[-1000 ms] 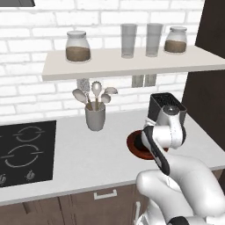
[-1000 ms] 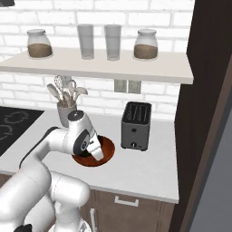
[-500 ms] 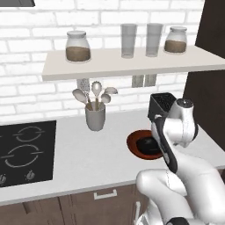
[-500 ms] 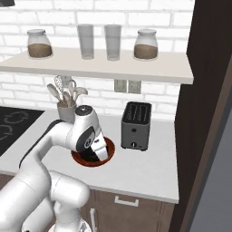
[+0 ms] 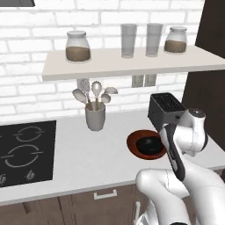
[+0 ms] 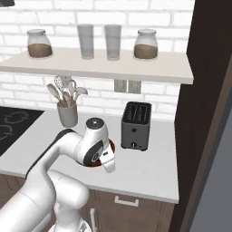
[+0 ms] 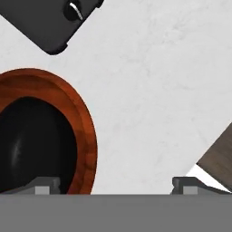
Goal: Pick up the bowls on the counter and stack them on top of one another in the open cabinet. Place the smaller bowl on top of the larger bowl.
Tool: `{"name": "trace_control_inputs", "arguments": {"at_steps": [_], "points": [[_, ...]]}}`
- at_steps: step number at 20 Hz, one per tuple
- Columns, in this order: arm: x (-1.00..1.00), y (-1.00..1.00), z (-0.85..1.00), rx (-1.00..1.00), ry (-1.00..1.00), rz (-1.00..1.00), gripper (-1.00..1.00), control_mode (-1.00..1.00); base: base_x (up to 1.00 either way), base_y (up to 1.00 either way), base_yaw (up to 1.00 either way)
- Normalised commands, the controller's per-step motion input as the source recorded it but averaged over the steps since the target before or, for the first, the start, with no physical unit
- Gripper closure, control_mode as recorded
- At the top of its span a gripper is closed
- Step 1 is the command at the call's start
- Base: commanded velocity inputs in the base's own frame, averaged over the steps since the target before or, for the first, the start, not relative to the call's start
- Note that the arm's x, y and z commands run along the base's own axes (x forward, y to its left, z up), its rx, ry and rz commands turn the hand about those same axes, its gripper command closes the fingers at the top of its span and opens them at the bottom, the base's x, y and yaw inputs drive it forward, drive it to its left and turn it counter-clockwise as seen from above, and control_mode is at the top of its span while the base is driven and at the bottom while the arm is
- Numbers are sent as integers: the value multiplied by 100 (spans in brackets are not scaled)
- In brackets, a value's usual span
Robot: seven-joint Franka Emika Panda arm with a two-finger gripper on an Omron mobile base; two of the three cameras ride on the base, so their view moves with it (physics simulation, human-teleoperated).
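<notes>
The small black bowl (image 5: 149, 144) now sits nested inside the wide reddish-brown bowl (image 5: 134, 141), and both rest on the light surface (image 5: 79, 154) just in front of the black toaster (image 5: 165, 108), not in any cabinet. A second ago the arm was bent low over the brown bowl with its jaws nearly closed; since then they have spread wide and let go. In the hand view the gripper (image 7: 116, 183) holds nothing, with one fingertip (image 7: 43, 184) over the bowls' edge and the other over bare surface. The arm has also drawn back toward the toaster side, leaving the pair exposed. So the stacking order looks right, smaller on larger, but the stack probably still has to be carried into the open cabinet. The utensil cup (image 5: 95, 116) stands well apart, untouched.
</notes>
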Motion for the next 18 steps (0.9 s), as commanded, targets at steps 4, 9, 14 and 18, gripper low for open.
{"name": "trace_control_inputs", "arguments": {"at_steps": [4,9,14,18], "points": [[49,13,-21,1,0,1,-100,-100,0,0,0],[46,16,-35,0,1,0,-100,-100,0,0,0],[30,15,-60,0,6,2,-100,-100,0,0,0],[27,16,-63,-2,9,4,100,-100,0,0,0]]}}
